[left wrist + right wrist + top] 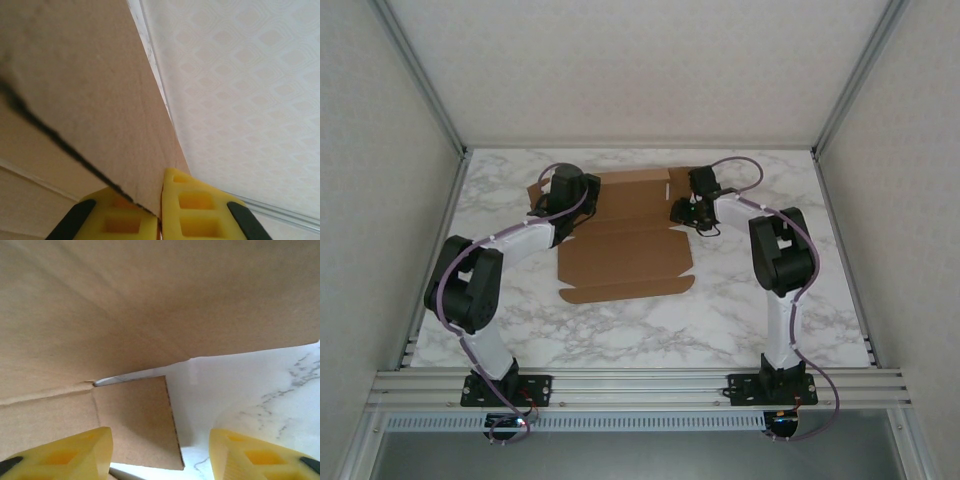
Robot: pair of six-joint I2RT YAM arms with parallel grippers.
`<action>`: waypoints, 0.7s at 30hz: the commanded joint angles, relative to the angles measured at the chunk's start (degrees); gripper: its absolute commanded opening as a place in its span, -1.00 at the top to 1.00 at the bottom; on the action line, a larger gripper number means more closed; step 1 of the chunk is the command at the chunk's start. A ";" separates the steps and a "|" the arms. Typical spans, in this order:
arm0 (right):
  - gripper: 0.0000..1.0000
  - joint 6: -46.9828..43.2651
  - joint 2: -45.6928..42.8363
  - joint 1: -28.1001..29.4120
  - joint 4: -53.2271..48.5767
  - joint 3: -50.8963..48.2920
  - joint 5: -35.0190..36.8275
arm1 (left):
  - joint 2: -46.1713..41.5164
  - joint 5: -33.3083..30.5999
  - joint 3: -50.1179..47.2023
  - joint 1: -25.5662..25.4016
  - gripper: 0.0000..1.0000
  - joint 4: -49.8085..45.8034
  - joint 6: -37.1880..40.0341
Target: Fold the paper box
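The paper box (pixel 630 255) is a brown cardboard sheet lying mostly flat in the middle of the marble table, with its far flaps partly raised. My left gripper (pixel 550 203) is at the box's far left corner. In the left wrist view my left gripper (pixel 161 200) is shut on the edge of a raised flap of the paper box (pixel 75 75). My right gripper (pixel 681 212) is at the far right side of the box. In the right wrist view my right gripper (pixel 160 436) stands open over a flat tab (pixel 135 415), beneath a raised panel of the paper box (pixel 150 300).
The marble table (pixel 720 320) has bare room in front of and to the right of the box. Patterned enclosure walls (pixel 360 200) and aluminium posts close in the sides and back. The frame rail (pixel 640 385) carries both arm bases at the near edge.
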 commanded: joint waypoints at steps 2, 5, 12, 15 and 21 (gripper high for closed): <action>-0.05 2.44 1.59 -0.14 6.05 -0.33 -8.41 | 2.67 2.67 -1.15 -0.03 0.85 -7.61 0.42; 0.00 3.87 0.50 -0.30 10.95 -2.44 -12.42 | 2.70 2.81 -1.17 -0.01 0.85 -7.47 0.47; 0.13 6.53 -3.14 -0.57 20.78 -7.50 -18.18 | 2.70 3.04 -1.28 0.00 0.86 -7.12 0.39; 0.17 7.51 -4.23 -0.55 23.61 -9.25 -19.41 | 2.59 3.06 -1.33 -0.14 0.87 -7.10 0.44; 0.20 7.63 -4.26 -0.47 25.50 -10.71 -20.43 | 2.35 3.17 -1.35 -0.22 0.87 -7.17 0.71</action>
